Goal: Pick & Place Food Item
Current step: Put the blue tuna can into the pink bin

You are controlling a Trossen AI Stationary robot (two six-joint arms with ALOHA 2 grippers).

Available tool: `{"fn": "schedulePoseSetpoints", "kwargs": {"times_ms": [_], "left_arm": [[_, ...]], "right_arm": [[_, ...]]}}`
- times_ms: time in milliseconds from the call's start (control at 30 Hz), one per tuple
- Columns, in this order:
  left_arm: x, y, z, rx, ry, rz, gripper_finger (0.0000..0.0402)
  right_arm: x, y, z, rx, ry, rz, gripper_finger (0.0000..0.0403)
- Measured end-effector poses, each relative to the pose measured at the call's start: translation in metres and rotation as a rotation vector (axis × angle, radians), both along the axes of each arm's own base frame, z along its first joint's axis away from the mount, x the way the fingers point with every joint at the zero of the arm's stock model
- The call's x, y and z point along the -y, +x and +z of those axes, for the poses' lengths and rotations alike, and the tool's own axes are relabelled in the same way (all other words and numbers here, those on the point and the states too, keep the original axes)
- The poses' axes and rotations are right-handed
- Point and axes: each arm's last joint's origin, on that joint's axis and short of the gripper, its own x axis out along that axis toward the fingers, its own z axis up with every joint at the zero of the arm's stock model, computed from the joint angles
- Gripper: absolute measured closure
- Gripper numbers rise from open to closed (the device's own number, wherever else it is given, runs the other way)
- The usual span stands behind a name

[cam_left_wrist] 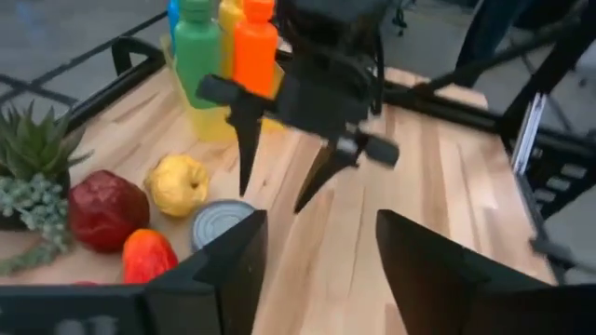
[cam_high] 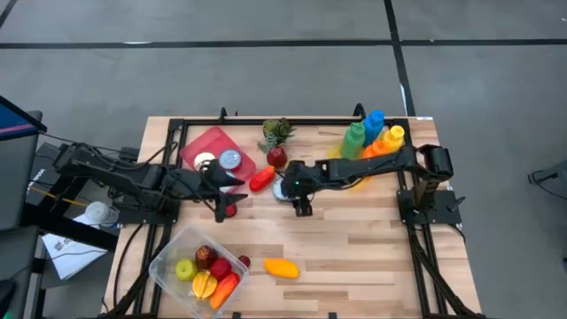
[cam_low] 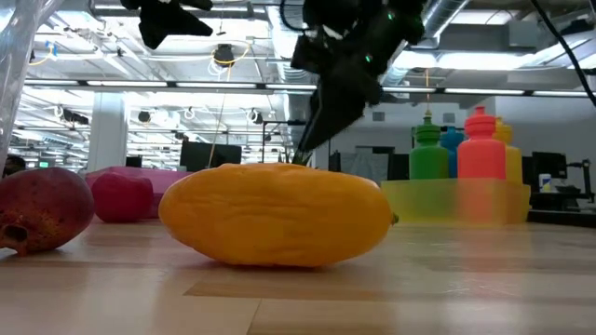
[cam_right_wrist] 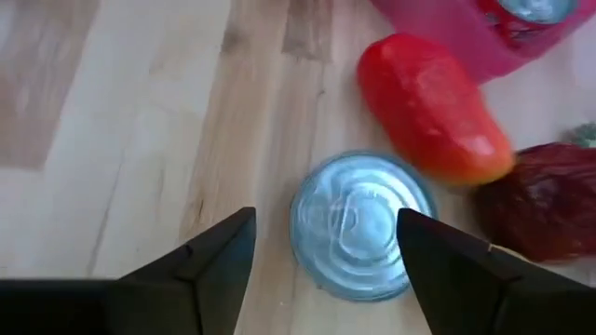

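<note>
Hovering over the tin: right gripper (cam_right_wrist: 326, 251), near the middle of the worktop (cam_high: 354, 257), fingers (cam_right_wrist: 200, 256) partly open and holding nothing.
Tin: a small silver can (cam_right_wrist: 361, 223) standing upright on the bare wood, lid up, directly beneath the gap between the right fingers; not touched by them as far as I can see.
Red pepper: a long red pepper (cam_right_wrist: 428, 107) lies just beside the tin, on the side toward the pink tray (cam_high: 208, 143).
Dark red fruit: a dark red round fruit (cam_right_wrist: 549, 209) sits next to the pepper, near the small potted plant (cam_high: 277, 133).
Yellow fruit: a knobbly yellow fruit (cam_left_wrist: 179, 183) rests between the tin and the bottles in the left wrist view.
Left gripper: left gripper (cam_left_wrist: 317, 270) hangs near the tray's corner, facing the right arm, fingers open and empty.
Second tin: another silver can (cam_high: 229, 159) sits on the pink tray.
Bottles: green, blue, orange and yellow bottles (cam_high: 372, 135) stand together in a yellow holder at the far right of the worktop.
Clear tub: a clear container (cam_high: 168, 255) at the near left corner holds several fruits and a carrot.
Mango: a yellow-orange mango (cam_high: 282, 267) lies alone on the wood, just beside the tub.
</note>
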Motion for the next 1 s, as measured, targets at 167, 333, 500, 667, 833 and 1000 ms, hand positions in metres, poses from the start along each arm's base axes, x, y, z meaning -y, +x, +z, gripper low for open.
{"fn": "schedulePoseSetpoints", "kwargs": {"times_ms": [167, 333, 500, 667, 833, 1000], "left_arm": [[-0.002, -0.001, 0.002, 0.022, -0.054, 0.035, 0.0183], [-0.003, -0.002, 0.002, 0.029, -0.047, 0.073, 0.0184], [-0.004, -0.002, 0.002, 0.036, -0.052, 0.099, 0.0191], [-0.005, -0.002, 0.002, 0.037, -0.048, 0.114, 0.0193], [-0.007, -0.001, 0.002, 0.037, -0.045, 0.131, 0.0193], [-0.009, -0.001, 0.002, 0.036, -0.044, 0.141, 0.0193]], "right_arm": [[0.006, -0.006, -0.021, 0.005, -0.035, 0.036, 0.0171], [0.020, -0.014, -0.035, -0.024, -0.063, 0.040, 0.0177], [0.026, -0.017, -0.043, 0.000, -0.082, 0.062, 0.0176], [0.024, -0.012, -0.045, 0.065, -0.109, 0.124, 0.0177], [0.017, -0.001, -0.074, 0.021, -0.071, 0.160, 0.0177], [0.007, 0.009, -0.079, -0.038, -0.091, 0.143, 0.0187]]}}
